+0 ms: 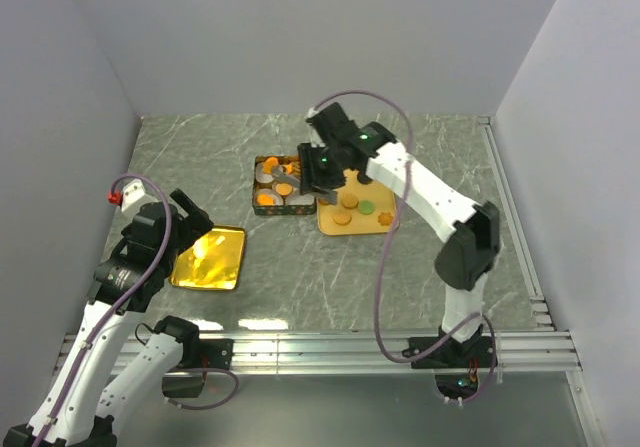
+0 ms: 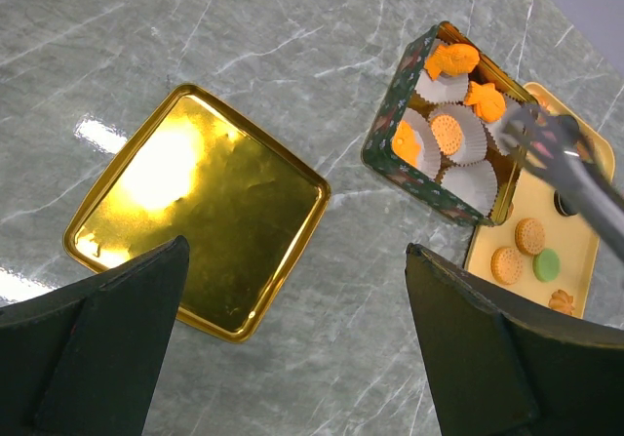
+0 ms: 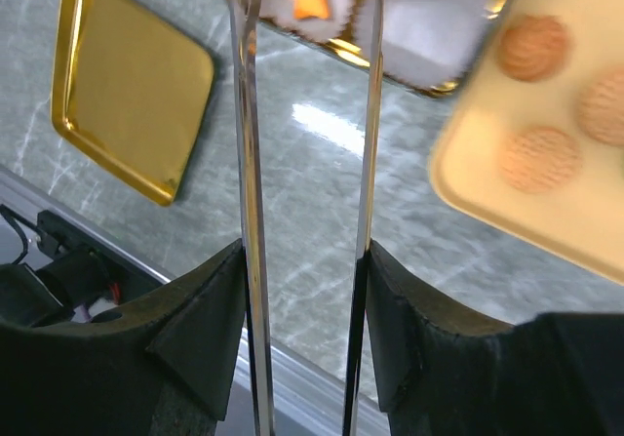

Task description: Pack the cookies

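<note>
Several orange cookies [image 2: 450, 60] lie in white paper cups inside a dark patterned tin [image 2: 383, 153], which also shows in the top view [image 1: 262, 206]. More cookies [image 1: 349, 204], tan, green and black, lie on a cream tray [image 1: 327, 222] right of the tin. They also show in the left wrist view [image 2: 528, 235] and, blurred, in the right wrist view [image 3: 536, 159]. My right gripper [image 1: 318, 172] is shut on metal tongs [image 3: 248, 163]. The tong tips [image 2: 531, 129] hang over the tin, with no cookie visible between them. My left gripper [image 2: 292, 348] is open and empty above the table beside the gold lid.
A shiny gold lid [image 1: 208, 258] lies flat on the marble table at front left, also in the left wrist view [image 2: 200, 207] and the right wrist view [image 3: 127, 85]. White walls close three sides. A metal rail [image 1: 330, 349] runs along the near edge.
</note>
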`<state>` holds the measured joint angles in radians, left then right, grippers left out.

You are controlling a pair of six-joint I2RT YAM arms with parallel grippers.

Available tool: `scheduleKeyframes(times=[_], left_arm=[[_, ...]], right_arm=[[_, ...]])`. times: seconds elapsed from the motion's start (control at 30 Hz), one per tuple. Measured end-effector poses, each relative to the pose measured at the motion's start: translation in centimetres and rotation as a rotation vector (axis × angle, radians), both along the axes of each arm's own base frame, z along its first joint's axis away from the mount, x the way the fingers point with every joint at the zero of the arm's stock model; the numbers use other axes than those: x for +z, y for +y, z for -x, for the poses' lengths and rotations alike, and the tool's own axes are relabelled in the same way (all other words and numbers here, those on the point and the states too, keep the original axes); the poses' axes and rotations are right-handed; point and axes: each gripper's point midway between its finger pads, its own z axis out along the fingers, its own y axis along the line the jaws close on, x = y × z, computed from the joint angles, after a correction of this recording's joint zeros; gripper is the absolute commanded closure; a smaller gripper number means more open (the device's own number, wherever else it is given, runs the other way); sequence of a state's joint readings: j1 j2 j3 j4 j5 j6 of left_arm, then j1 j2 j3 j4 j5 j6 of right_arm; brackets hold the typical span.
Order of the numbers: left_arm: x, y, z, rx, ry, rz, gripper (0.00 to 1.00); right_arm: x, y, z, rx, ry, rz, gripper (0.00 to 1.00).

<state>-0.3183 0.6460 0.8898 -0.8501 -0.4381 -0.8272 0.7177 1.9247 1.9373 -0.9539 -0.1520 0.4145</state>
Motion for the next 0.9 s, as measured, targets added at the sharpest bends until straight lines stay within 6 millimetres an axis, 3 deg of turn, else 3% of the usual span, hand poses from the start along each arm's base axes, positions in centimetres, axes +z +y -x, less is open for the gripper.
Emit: scheduleKeyframes(times=[0.2,0.27,0.4,0.53,0.73,0.9], left_arm=[[-0.1,0.0,-0.1,0.000,0.004,-0.001,0.02],[-0.1,0.0,-0.1,-0.001,0.006,-0.002,0.02],[-0.1,-0.1,-0.1,-0.005,0.007,-0.001,0.02],[-0.2,-0.2,-0.1,-0.007,0.008,0.000,0.02],[-0.1,-0.2,-0.3,-0.008,0.005,0.001,0.02],[-0.1,-0.4,-0.3,-0.013,0.003,0.002,0.02]], right_arm=[[2.1,-6.9,0.5,-0.123,-0.060,0.021,0.45],[1.9,-9.3,1.1,-0.167,-0.066,0.045,0.45],[0.3,-12.0,2.2,-0.211,-0.045,0.093,0.45],[-1.1,-13.2,2.3,-0.238,-0.024,0.131,0.45],[-1.6,-13.5,1.8,-0.252,-0.027,0.154,0.45],[-3.8,-13.6,1.1,-0.261,0.010,0.209,0.45]])
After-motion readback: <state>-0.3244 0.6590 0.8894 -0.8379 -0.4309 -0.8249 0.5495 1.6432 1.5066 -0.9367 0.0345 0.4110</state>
